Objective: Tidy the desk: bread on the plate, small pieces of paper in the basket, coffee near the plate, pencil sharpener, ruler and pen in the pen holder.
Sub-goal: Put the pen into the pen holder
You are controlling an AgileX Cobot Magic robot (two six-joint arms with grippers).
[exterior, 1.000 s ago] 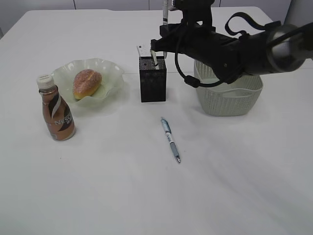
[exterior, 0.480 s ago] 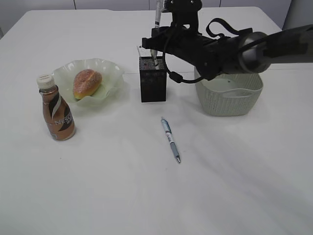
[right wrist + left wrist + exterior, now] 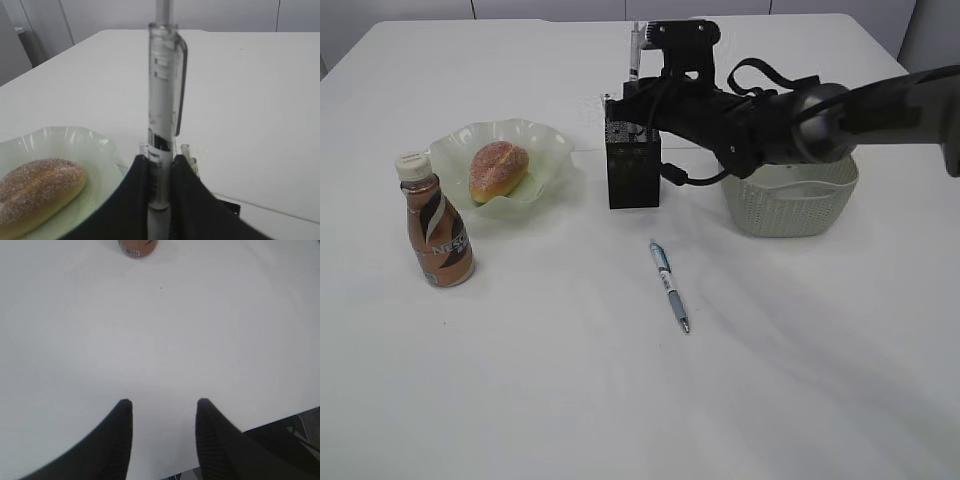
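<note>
On the white desk [image 3: 520, 380], the right end effector [image 3: 160, 187] is clamped on a clear pen [image 3: 164, 100], its two dark fingers [image 3: 131, 200] pressing the barrel from either side while the pen stands upright with its clip end up. In the exterior view this pen [image 3: 634, 50] rises above the black mesh pen holder [image 3: 632, 165], which stands toward the far edge of the desk near its middle; the right arm reaches across from the right and covers the holder's rim, so whether the pen's tip is inside cannot be told. A clear ruler [image 3: 610, 103] shows at the holder's far left corner. Just right of the holder, partly behind the arm, sits the pale basket [image 3: 790, 205]. A second pen [image 3: 669, 285], blue and silver, lies flat on the desk nearer the front than the holder, apart from it, tip pointing toward the front edge. Toward the left edge, the bread [image 3: 498, 170] lies on the wavy green plate [image 3: 545, 150], and the coffee bottle [image 3: 436, 222] stands upright just in front of the plate on its left side. The left end effector [image 3: 162, 407] hangs over bare desk near an edge, jaws apart and holding nothing; the base of the coffee bottle [image 3: 137, 246] shows at the top of its wrist view.
</note>
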